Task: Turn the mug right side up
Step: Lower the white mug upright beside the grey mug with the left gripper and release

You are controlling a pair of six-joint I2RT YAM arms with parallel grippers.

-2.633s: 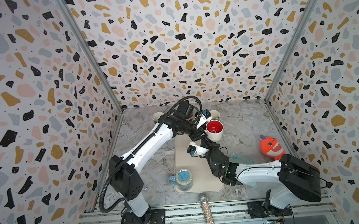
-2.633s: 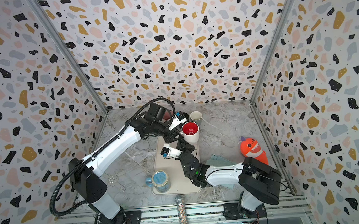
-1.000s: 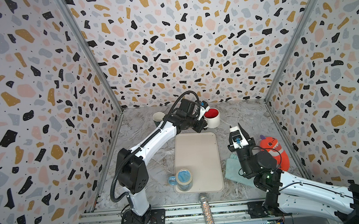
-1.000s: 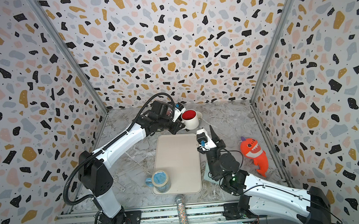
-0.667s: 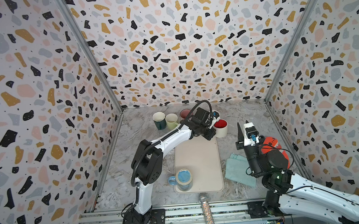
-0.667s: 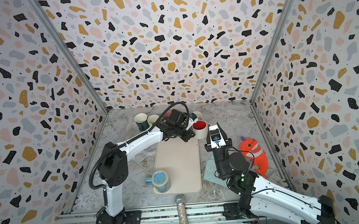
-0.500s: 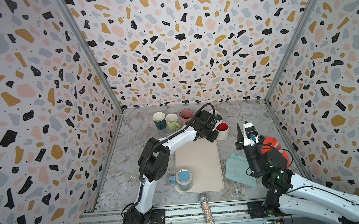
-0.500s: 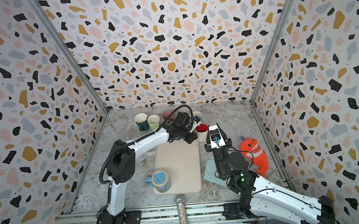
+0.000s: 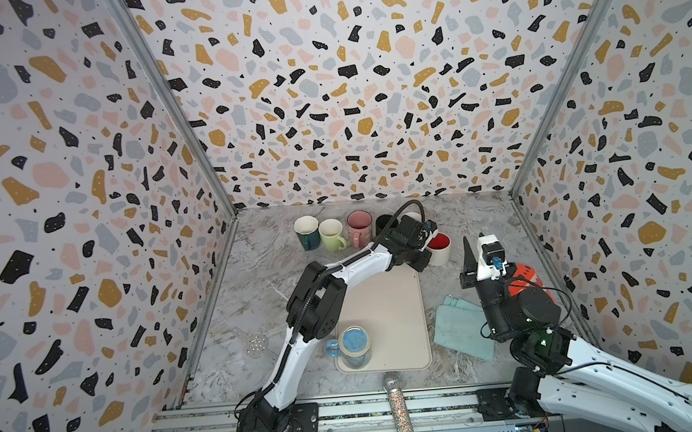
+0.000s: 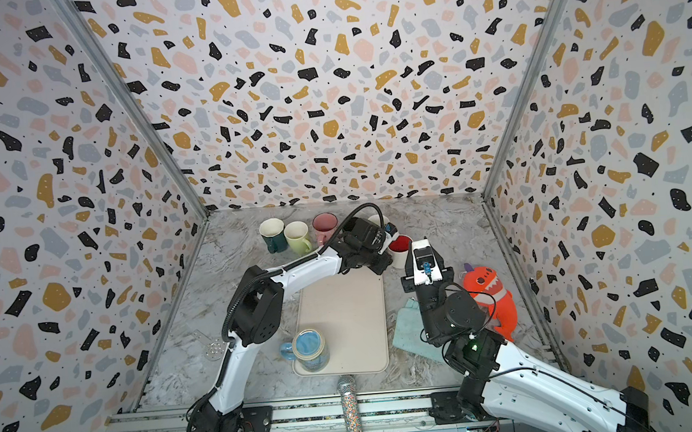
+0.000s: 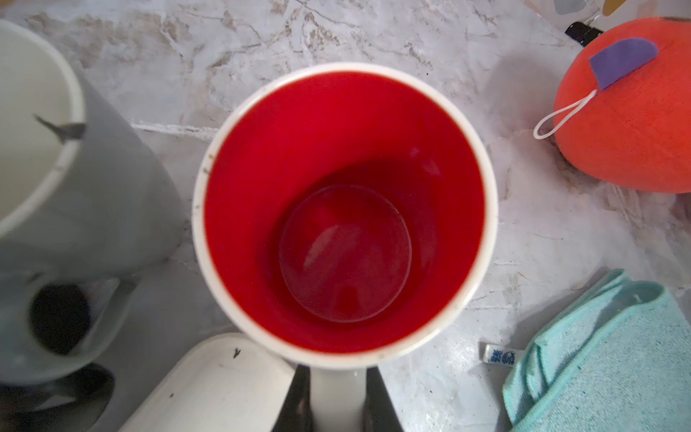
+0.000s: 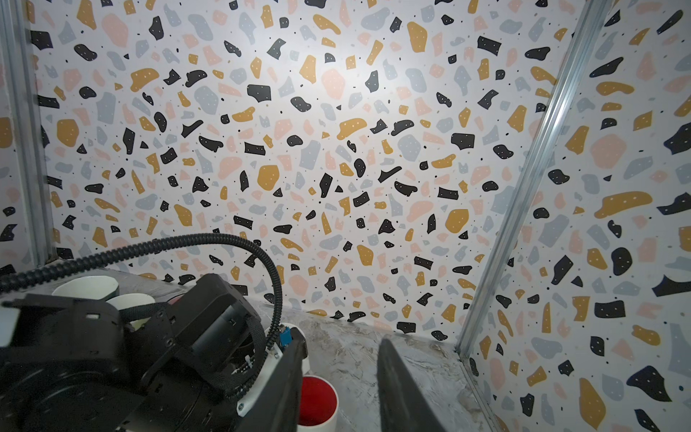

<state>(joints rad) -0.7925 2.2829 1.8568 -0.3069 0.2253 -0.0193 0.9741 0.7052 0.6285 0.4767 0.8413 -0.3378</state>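
The mug (image 9: pixel 438 247) stands upright on the bench (image 9: pixel 265 272), its red inside showing. The left tool (image 11: pixel 338 400) clamps its handle; the right tool (image 12: pixel 342 374) hangs empty, jaws apart.

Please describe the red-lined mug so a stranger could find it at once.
Find the row of mugs by the back wall. The mug stands just right of them, at the far right corner of the beige mat. Only it is white outside and red inside.
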